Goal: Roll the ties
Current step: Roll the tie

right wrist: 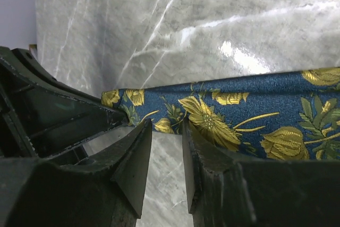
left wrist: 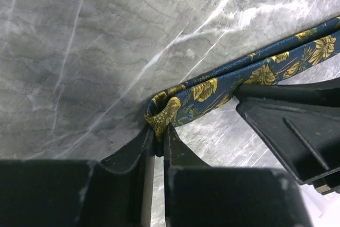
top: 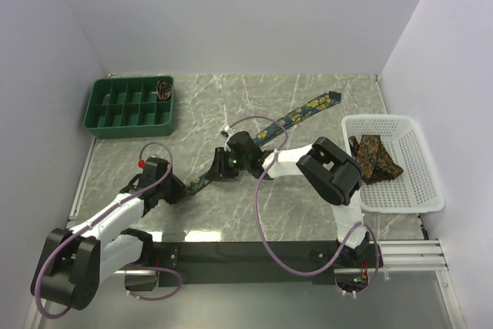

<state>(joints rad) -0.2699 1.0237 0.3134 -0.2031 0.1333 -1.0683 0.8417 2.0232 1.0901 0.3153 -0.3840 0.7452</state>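
Observation:
A dark navy tie [top: 289, 119] with yellow flowers lies diagonally on the marble table, its far end near the back right. My left gripper [top: 183, 189] is shut on the tie's folded near end [left wrist: 162, 116], pinched between its fingertips [left wrist: 158, 141]. My right gripper [top: 223, 162] is just up the tie from it, jaws narrowly open, tips at the tie's edge [right wrist: 167, 127] with bare table showing in the gap. The tie [right wrist: 239, 110] runs flat to the right in the right wrist view. Brown patterned ties [top: 375, 156] lie in the white basket.
A white mesh basket [top: 420, 182] stands at the right edge. A green compartment tray [top: 115, 109] stands at the back left, with a rolled tie [top: 164, 88] in its far right compartment. Walls close in on the left, back and right.

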